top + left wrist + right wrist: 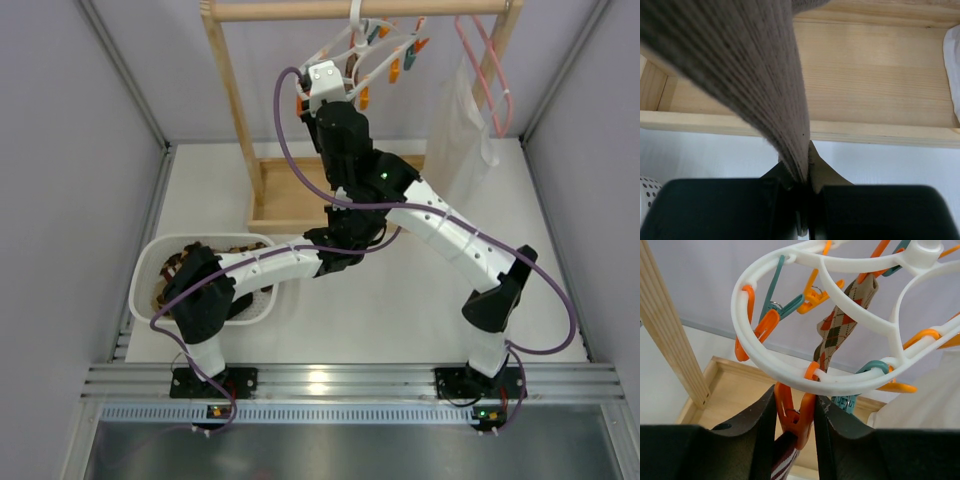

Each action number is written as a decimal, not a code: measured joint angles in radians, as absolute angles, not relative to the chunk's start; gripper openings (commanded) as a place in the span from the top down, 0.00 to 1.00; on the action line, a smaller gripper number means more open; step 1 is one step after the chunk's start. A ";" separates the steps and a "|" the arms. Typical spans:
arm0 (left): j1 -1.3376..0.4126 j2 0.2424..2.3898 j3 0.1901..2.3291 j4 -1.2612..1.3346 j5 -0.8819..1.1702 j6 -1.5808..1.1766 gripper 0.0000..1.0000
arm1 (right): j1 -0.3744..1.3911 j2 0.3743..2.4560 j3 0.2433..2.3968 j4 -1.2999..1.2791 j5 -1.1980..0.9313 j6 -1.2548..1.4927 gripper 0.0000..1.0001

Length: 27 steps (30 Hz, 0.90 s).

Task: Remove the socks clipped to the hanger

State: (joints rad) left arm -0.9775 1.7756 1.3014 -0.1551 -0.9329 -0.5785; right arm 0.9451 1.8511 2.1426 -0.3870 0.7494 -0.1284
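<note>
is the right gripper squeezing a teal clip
No, the right gripper is pinching an orange clip on the hanger.

2 arms are shown, each built from white tubular links joined by bulky black joint housings. The left arm and the right arm are each trailed by a thin purple cable — slack loops from base to wrist. Small dark screw holes are dotted along the white links. A green light is lit on 1 black housing. The left gripper and right gripper are fitted with matte black fingers — smooth and thick.
</note>
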 measured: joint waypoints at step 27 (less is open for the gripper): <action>-0.978 1.776 1.301 -0.149 -0.932 -0.578 1.00 | 0.968 1.932 2.163 -0.317 0.934 -0.218 0.65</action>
State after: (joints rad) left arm -0.9775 1.7756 1.3014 -0.1493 -0.9318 -0.5781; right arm 0.9680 1.9316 2.1632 -0.3172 0.9337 -0.2176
